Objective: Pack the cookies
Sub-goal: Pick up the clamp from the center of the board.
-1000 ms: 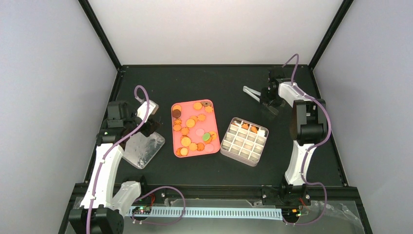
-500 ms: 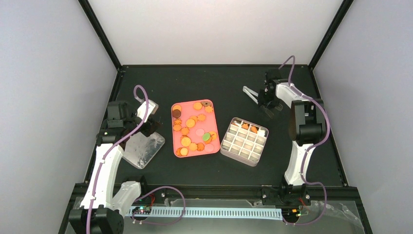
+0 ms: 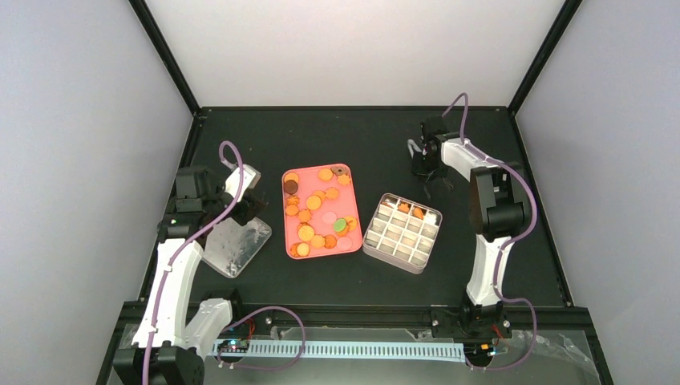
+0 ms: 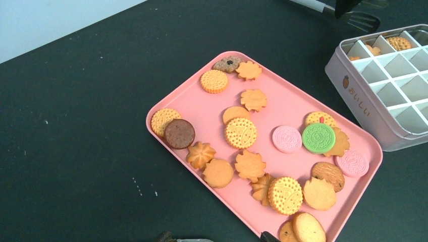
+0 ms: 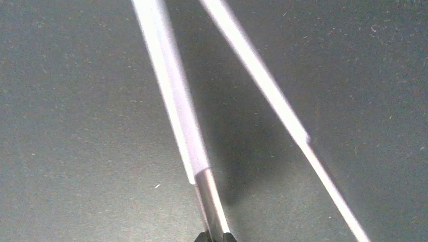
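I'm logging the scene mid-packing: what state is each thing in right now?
Cookies: mostly loose on the pink tray; a few already in the tin, far compartments.
Tin: open, most compartments empty.
Lid: off, lying flat left of the tray.
Tongs: arms spread apart.
Left gripper: open, empty.
Right gripper: at the tongs; grip unclear.

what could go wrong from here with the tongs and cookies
1. In the right wrist view only one arm of the tongs reaches the right end effector; gripping just that arm may let them twist or slip.
2. Several cookies overlap on the tray, so the tongs could lift two or knock neighbours.
3. The box has narrow cells; a cookie may catch on a divider.
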`<state>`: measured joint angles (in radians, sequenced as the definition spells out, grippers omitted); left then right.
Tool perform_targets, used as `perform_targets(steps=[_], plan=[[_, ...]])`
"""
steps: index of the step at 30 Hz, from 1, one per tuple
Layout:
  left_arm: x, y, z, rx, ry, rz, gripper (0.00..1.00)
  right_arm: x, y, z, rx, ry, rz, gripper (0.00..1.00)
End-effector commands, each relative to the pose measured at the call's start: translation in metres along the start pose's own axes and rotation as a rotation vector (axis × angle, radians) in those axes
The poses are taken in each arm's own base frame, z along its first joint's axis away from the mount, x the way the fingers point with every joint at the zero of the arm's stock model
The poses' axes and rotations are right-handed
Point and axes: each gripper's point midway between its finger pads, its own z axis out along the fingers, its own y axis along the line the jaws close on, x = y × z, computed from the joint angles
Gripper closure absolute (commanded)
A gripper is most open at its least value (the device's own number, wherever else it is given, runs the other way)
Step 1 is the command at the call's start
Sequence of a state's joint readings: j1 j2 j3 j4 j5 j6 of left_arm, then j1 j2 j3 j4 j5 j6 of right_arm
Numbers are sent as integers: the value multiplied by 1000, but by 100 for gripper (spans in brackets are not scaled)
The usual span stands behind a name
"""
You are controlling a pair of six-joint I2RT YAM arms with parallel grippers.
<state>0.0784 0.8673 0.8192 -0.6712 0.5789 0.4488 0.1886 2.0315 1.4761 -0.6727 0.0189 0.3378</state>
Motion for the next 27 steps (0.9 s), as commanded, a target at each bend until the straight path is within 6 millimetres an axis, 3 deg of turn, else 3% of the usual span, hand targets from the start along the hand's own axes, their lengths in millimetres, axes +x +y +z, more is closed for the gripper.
perform_targets(steps=[1, 6, 10, 16, 20, 24, 27], plan=[[-22, -1, -10, -1, -71, 19, 55, 0, -5, -7, 14, -21, -1, 96], [-26, -5, -12, 21, -89, 16, 55, 4, 5, -6, -2, -29, -16, 99], [-28, -8, -14, 24, -97, 29, 55, -7, 19, -23, -45, -105, -23, 99], [-30, -13, -15, 56, -110, 23, 55, -43, 42, -91, -176, -325, -13, 99], [-35, -18, -18, 86, -132, 13, 54, -58, 58, -139, -251, -470, -33, 99], [-42, -28, -20, 149, -158, -5, 54, -55, 85, -187, -387, -583, -56, 99], [-48, -40, -22, 225, -179, -31, 53, -36, 118, -230, -561, -670, -77, 99]])
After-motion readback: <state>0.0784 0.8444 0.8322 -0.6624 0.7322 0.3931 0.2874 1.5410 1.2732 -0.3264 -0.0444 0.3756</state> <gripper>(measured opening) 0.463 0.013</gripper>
